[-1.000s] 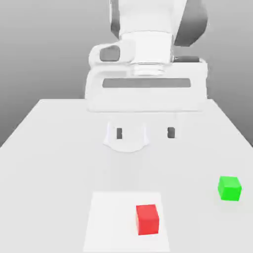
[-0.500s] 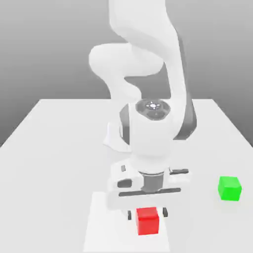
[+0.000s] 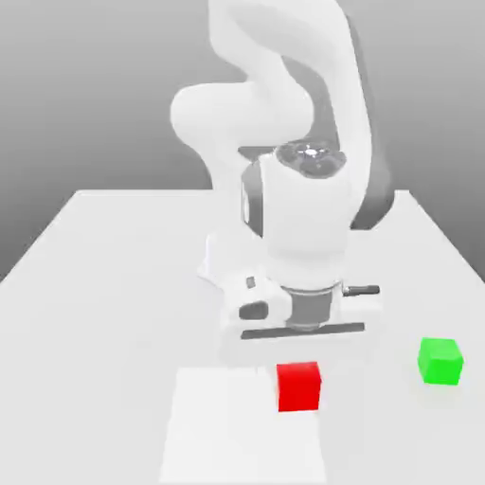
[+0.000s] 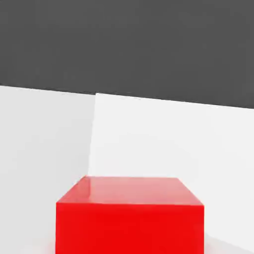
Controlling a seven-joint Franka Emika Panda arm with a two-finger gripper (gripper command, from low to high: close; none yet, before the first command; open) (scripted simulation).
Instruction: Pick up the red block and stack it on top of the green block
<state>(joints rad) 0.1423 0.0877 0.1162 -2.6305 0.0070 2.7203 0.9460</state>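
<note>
- One white square (image 3: 223, 426) lies toward the near side of the tabletop (image 3: 85, 332); the red block sat on it a moment ago.
- One pincer (image 3: 299, 381), now closed on the one red block (image 3: 298, 388), has lifted it and shifted it toward the exterior view's right: the pick looks done, stacking remains.
- One green block (image 3: 440, 362) rests unmoved toward the tabletop's right edge, its top free.
</note>
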